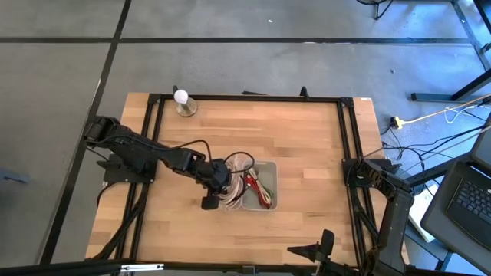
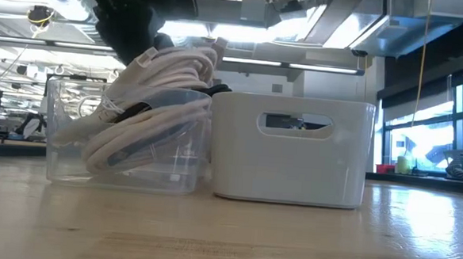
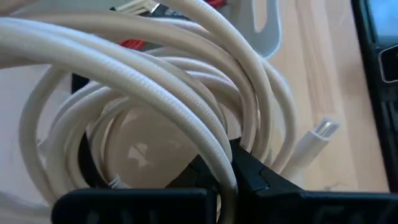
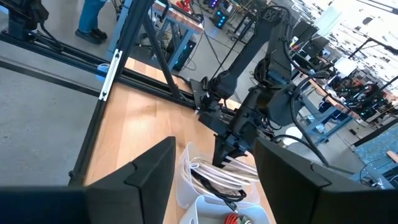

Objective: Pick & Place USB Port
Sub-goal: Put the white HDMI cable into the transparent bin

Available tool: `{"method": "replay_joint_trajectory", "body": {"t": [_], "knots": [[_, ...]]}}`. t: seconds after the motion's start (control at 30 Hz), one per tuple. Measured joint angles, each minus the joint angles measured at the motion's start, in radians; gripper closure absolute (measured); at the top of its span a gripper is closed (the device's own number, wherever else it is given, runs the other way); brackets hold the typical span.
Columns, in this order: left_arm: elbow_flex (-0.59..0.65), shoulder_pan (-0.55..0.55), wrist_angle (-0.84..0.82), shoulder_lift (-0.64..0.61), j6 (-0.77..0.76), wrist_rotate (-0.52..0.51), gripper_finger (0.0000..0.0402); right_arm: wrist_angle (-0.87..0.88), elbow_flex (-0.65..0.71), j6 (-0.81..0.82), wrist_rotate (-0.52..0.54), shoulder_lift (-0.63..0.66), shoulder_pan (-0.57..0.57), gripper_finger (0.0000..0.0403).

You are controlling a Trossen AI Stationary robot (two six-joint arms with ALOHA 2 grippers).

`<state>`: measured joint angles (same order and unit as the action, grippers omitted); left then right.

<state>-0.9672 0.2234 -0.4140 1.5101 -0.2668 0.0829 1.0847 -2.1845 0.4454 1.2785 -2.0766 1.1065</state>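
High view puts the left gripper [image 1: 217, 184] over the clear container [image 1: 232, 201] near the table's middle, its fingers pinched on a strand of the coiled white USB cable [image 1: 239, 165]. From the left wrist the dark fingertips [image 3: 245, 171] close around one loop of the cable [image 3: 155, 93], and its plug [image 3: 323, 129] hangs free beside the coil. Since only one strand is held, the rest of the coil may sag or snag on the container's rim, so a slow, straight lowering looks wise before releasing it in there, with the white bin [image 1: 261, 188] just beside, where red-cabled items already lie. Far right, the right gripper [image 4: 214, 171] waits at the table's edge with fingers spread apart, holding nothing.

Underneath is a light wooden table [image 1: 307, 146] in a black frame; a small white ball on a stand [image 1: 182, 100] sits near the back left corner. Beyond lie grey floor, loose cables and other workbenches.
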Motion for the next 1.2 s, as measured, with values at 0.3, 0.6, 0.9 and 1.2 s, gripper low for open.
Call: {"method": "replay_joint_trajectory", "body": {"t": [0.3, 0.6, 0.9, 1.2], "knots": [[0.0, 0.0, 0.022, 0.075, 0.026, 0.059, 0.0394, 0.005, 0.0, 0.002, 0.0, 0.0, 0.0, 0.0183], [0.0, -0.003, 0.019, 0.071, 0.015, 0.063, 0.0374, 0.021, 0.0, 0.024, -0.018, -0.001, 0.0, 0.0183], [0.0, -0.002, 0.021, 0.071, 0.0, 0.059, 0.0288, 0.021, 0.0, 0.026, -0.023, -0.001, 0.0, 0.0183], [0.0, -0.001, 0.001, 0.071, -0.036, 0.063, 0.0203, 0.02, 0.0, 0.026, -0.026, -0.001, 0.0, 0.0183]]}}
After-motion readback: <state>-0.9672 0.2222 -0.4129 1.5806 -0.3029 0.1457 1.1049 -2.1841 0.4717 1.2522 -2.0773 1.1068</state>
